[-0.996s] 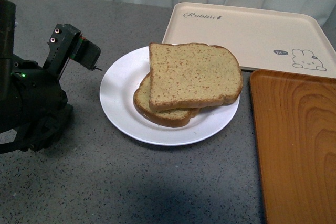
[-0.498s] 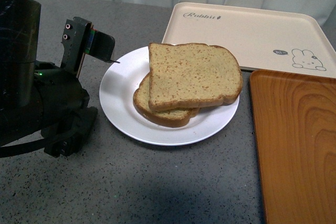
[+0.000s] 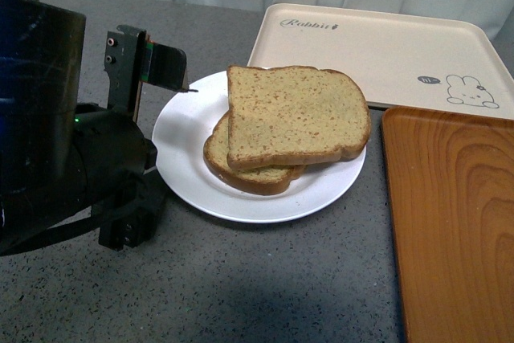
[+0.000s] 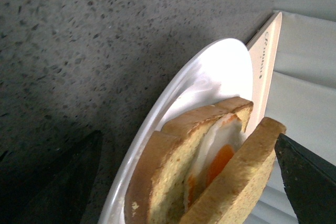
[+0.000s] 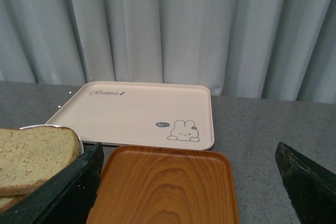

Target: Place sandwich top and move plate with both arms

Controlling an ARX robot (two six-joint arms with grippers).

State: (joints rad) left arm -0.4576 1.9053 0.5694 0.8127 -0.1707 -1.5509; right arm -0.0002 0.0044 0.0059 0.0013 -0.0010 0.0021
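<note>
- The left arm (image 3: 72,142) is filling the front view's left side, the left tool (image 4: 187,136) holding its jaws wide apart.
- The right tool (image 5: 189,148) is gaping likewise.

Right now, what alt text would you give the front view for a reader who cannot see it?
A sandwich top lies askew on a lower bread slice on a white plate, with the left arm and its jaws beside the plate's left rim. A beige rabbit tray sits behind, an orange wood-grain tray to the right, on a grey table.
</note>
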